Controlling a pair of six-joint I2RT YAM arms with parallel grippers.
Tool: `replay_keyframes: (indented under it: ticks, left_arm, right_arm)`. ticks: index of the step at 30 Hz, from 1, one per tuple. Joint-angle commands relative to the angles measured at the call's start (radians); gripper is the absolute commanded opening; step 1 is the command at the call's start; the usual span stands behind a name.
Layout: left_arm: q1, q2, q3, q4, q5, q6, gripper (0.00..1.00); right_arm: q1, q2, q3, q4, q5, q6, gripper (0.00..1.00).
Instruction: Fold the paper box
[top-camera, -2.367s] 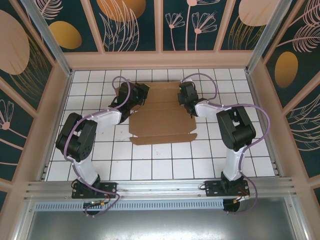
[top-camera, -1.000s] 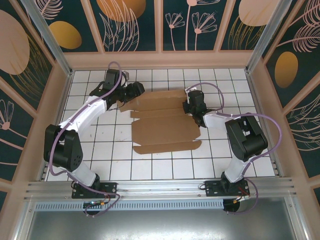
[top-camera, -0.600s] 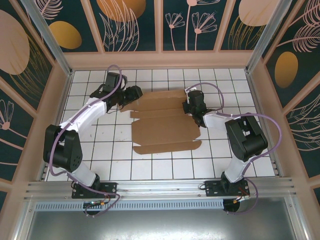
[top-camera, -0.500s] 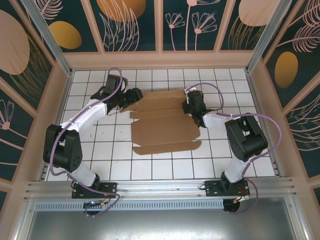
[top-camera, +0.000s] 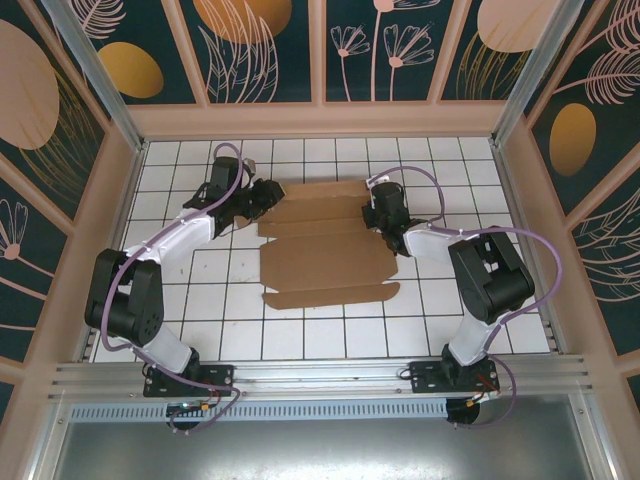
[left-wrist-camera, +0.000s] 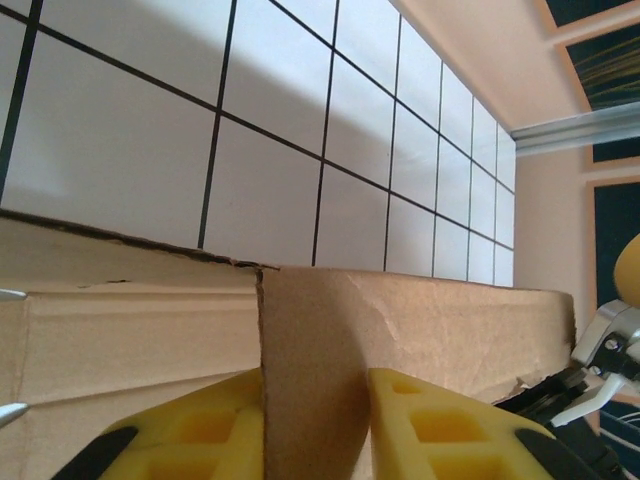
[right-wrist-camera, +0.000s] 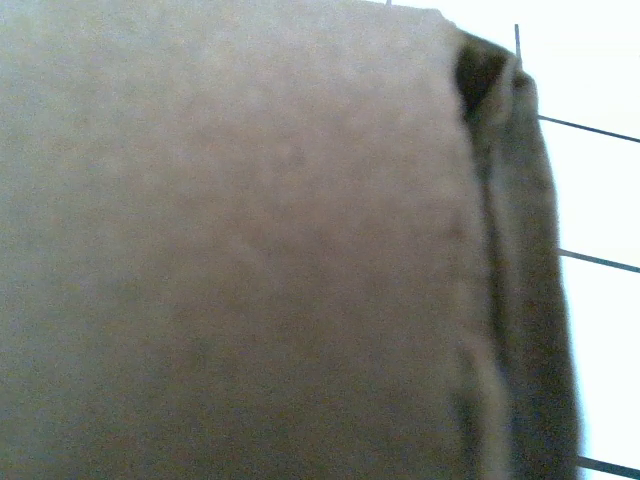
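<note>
Left gripper (left-wrist-camera: 315, 392) pinching paper box (top-camera: 325, 245) flap (far-left corner), right gripper (top-camera: 383, 213) state unclear

Table (top-camera: 330, 330) before me: white tiles, dark grid lines | Lying on it: one paper box (top-camera: 325, 262), a plain brown cardboard sheet, spread open | Place: middle of the table, toward the far side | Near panel flat on the tiles

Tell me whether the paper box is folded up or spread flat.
Mostly spread: the paper box lies as a flat sheet on the table. One flap is pinched between the left gripper's yellow fingers.
</note>
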Motion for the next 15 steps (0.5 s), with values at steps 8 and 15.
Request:
replay_keyframes:
  ticks: [8,15]
  left_arm:
    - [0.03,-0.05,-0.075,0.072,0.014,-0.02,0.24]
    - [0.046,-0.153,-0.049,-0.063,-0.058,0.105,0.68]
  right_arm:
    - [0.02,0.001,-0.006,-0.057,0.042,-0.049,0.0]
    - [0.008,0.007,0.04,-0.136,0.024,-0.026,0.0]
